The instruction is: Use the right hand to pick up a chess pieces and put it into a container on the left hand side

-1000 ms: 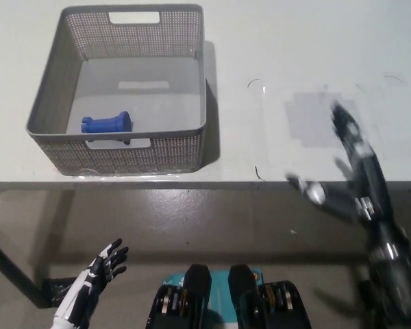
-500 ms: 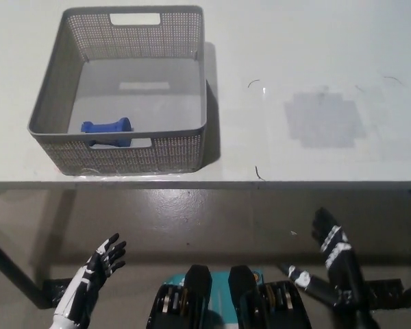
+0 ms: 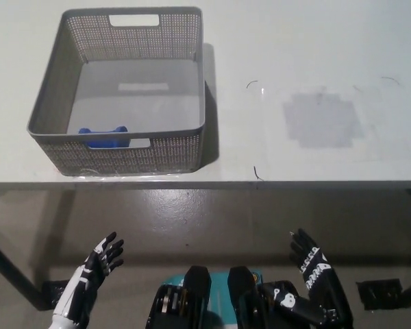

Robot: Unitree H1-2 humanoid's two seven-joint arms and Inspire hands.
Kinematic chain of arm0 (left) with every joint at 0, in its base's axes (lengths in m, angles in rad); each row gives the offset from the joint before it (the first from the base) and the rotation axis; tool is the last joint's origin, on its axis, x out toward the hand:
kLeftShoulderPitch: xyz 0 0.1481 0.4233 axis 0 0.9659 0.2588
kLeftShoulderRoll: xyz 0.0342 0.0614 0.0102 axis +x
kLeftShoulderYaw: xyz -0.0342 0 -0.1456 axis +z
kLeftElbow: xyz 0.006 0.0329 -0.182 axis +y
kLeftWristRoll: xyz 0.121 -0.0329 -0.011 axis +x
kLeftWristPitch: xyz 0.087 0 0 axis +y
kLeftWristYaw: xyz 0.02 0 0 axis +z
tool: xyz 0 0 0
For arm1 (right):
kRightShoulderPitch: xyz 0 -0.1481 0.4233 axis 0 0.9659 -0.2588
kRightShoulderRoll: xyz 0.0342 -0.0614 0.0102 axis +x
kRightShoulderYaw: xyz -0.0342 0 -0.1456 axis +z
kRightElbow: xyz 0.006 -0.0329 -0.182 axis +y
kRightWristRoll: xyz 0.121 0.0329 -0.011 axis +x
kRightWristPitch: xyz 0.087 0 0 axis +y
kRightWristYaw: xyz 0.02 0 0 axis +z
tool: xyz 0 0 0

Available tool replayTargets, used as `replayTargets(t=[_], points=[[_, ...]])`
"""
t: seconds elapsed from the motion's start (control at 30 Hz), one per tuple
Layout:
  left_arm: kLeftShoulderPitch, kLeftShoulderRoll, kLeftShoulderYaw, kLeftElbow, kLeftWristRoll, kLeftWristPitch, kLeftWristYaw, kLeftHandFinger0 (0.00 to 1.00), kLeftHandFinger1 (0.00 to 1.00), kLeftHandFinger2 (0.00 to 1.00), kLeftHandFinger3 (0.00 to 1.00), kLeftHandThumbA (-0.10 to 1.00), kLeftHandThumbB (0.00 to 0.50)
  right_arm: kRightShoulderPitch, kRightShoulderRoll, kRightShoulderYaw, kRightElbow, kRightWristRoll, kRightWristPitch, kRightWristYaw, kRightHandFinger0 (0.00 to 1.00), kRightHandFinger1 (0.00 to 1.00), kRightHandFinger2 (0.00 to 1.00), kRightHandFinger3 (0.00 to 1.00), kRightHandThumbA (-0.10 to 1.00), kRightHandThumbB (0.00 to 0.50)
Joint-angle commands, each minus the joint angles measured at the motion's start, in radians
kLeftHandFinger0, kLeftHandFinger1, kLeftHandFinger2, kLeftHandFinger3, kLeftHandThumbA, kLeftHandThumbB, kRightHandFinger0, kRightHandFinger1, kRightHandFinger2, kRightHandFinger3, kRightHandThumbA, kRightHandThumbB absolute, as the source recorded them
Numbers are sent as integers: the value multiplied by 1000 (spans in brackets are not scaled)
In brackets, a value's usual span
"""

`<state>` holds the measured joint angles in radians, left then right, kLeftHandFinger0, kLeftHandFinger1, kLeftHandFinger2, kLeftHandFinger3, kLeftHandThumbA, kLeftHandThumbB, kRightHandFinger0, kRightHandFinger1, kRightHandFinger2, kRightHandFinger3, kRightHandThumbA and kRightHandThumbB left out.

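We find the blue plastic chess piece (image 3: 103, 132) lying on its side inside the grey perforated plastic basket (image 3: 53, 89), against the near wall at the left, partly hidden by the rim. The basket sits at the left of the white bench (image 3: 308, 62). Black right hand (image 3: 316, 277) hangs below the bench's near edge at right, fingers spread, holding nothing. White left hand (image 3: 99, 259) rests low at left, fingers likewise apart and empty. We judge the placing done: no other piece shows on the bench, and both hands are parked clear.
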<state>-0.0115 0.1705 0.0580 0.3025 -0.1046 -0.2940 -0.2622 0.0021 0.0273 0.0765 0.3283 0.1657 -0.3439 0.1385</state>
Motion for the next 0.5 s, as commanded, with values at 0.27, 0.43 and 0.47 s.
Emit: replayTargets(t=[0.27,0.43,0.47], points=[[-12,2,-1,19,-14,-32,4,1000,1000,1000,1000,1000,264,-51,-4,1,34,-2,-60,37,1000,1000,1000,1000,1000,169],[-16,1,-2,14,-6,-18,11,1000,1000,1000,1000,1000,271,-62,-7,-2,45,-1,-58,37,1000,1000,1000,1000,1000,168],[-15,1,-2,13,-2,-17,13,1000,1000,1000,1000,1000,277,-62,-6,-1,43,-3,-57,35,1000,1000,1000,1000,1000,165]])
